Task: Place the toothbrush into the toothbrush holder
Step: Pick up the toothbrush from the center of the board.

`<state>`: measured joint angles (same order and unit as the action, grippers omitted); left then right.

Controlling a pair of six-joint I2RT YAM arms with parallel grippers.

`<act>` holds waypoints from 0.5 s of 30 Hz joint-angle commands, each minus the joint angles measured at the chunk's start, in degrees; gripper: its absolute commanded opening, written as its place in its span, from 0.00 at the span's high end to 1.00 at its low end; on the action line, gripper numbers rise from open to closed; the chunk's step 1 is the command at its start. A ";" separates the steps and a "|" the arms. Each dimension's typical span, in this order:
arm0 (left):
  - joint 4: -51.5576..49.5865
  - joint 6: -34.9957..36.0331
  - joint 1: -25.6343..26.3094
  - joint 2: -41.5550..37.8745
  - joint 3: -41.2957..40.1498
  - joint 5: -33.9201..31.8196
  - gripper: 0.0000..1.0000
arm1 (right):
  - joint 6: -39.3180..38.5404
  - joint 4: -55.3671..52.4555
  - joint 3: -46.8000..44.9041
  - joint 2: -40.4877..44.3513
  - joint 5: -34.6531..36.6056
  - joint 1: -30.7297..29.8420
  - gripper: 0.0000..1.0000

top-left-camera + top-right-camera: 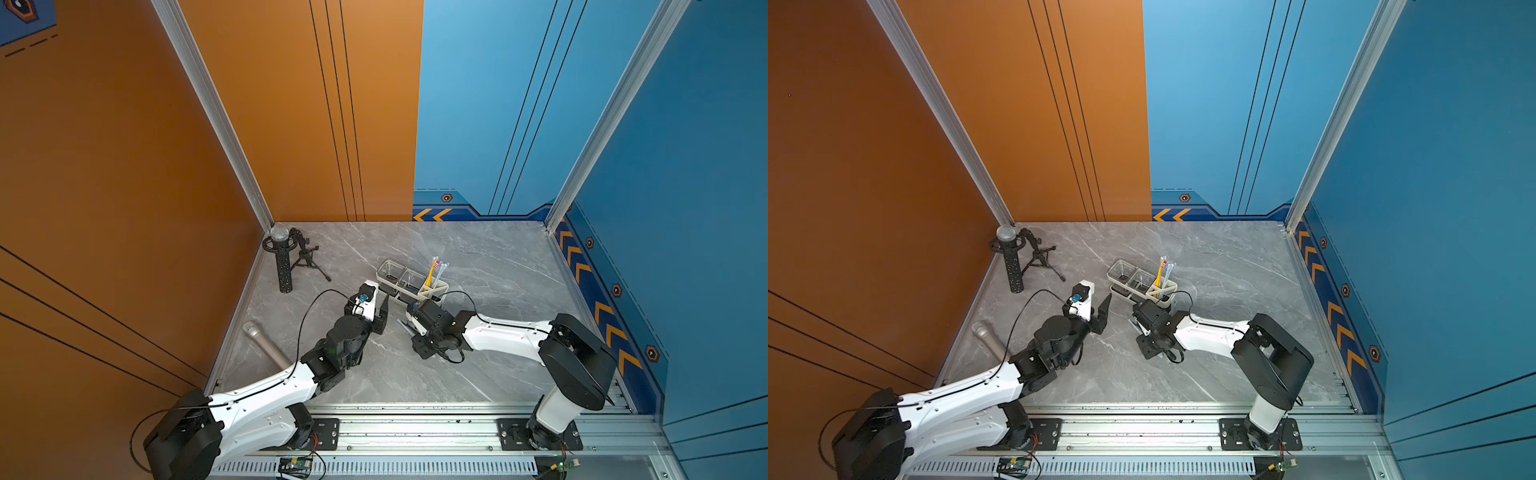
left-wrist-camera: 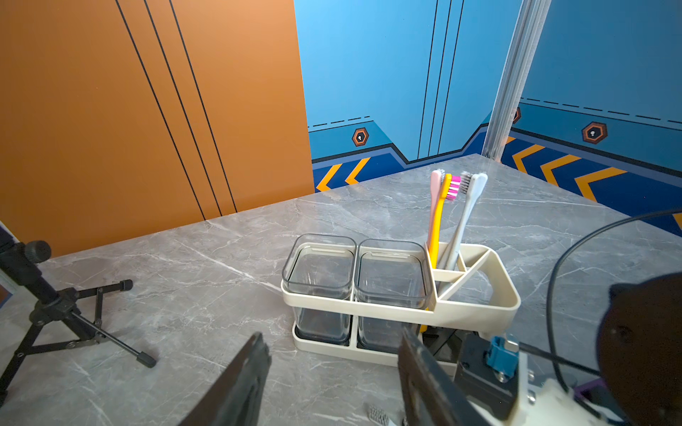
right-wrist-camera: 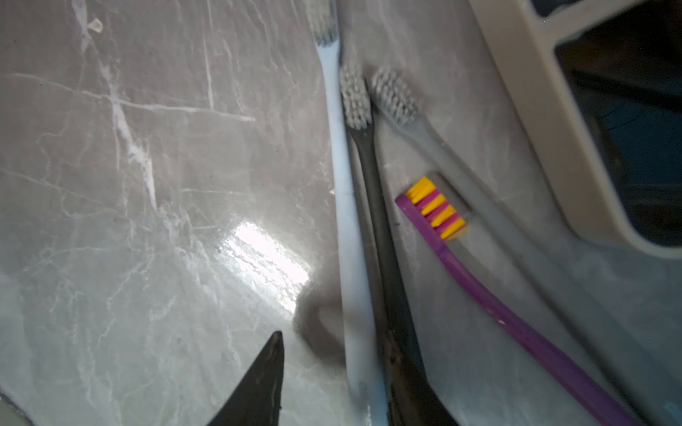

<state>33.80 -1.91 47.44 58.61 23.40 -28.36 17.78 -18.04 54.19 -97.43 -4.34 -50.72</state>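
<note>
While low beside toothbrush holder (image 3: 542, 129), right end effector (image 3: 334, 350) spread, seemingly astride pale toothbrush (image 3: 341, 184); left end effector (image 2: 332, 333) spread.

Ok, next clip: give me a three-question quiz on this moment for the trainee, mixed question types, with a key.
1. True or false: the two clear cups in the holder have toothbrushes standing in them.
2. The toothbrush with yellow and pink bristles, lying on the table, has a handle that is: A purple, B green, C orange.
3. Which hand hangs over the toothbrushes lying beside the holder?

Key: 1 false, no toothbrush is in either cup; 2 A; 3 the right hand.
</note>
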 commanded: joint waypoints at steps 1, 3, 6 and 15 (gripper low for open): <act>-0.84 -1.98 0.64 0.87 0.04 0.24 0.41 | -0.12 -1.88 1.56 -1.17 0.38 0.27 0.56; -0.84 -2.42 0.68 1.70 0.24 0.74 0.41 | 0.04 -1.90 1.65 -1.45 0.04 0.55 0.57; -0.84 -2.83 0.64 2.55 0.53 0.97 0.41 | 0.53 -1.97 1.67 -1.98 0.09 0.53 0.60; -0.93 -3.81 0.56 3.61 -0.54 -3.21 0.40 | 1.73 -3.74 1.52 -4.23 3.01 0.39 0.76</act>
<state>33.19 -4.64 47.51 61.52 23.40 -28.75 18.44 -18.11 55.44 -99.35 -3.57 -50.57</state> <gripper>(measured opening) 0.596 0.250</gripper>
